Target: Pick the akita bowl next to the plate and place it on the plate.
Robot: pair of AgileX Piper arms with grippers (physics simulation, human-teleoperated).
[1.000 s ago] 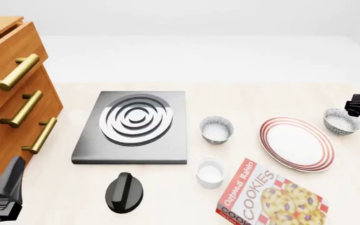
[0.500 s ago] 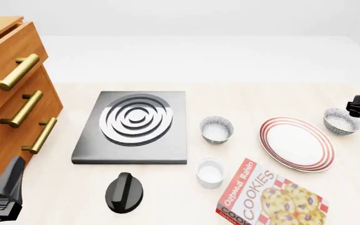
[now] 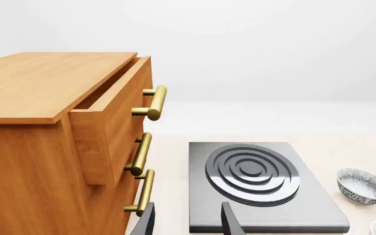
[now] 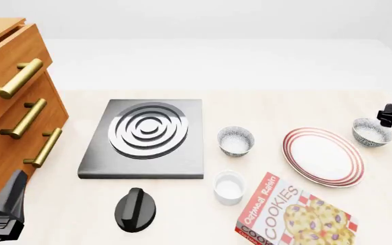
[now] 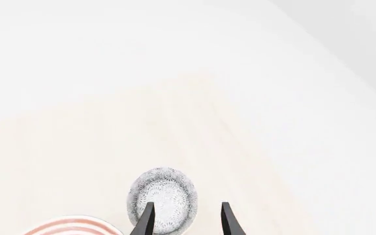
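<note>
A pale, light-wood table (image 4: 182,214) runs back to a plain white wall; at its left edge stands a wooden drawer cabinet (image 4: 8,117) with brass handles, its top drawer pulled slightly out in the left wrist view; next in size is a dark stove plate (image 4: 145,138) with silver rings, a black knob (image 4: 135,209) in front of it; a cookie box (image 4: 295,217) lies at the near right. The plate (image 4: 322,156), white with red rings, lies flat and bare between two speckled bowls; the akita bowl (image 4: 371,132) sits upright just beside the plate's far right rim, showing only its speckled inside; the second speckled bowl (image 4: 236,141) stands to the plate's left, and a plain white cup (image 4: 228,187) is nearer the camera, both holding nothing visible. The right gripper (image 5: 184,220) hovers over the akita bowl with fingers parted, gripping nothing; the left gripper (image 3: 186,223) is by the cabinet, likewise parted and holding nothing.
</note>
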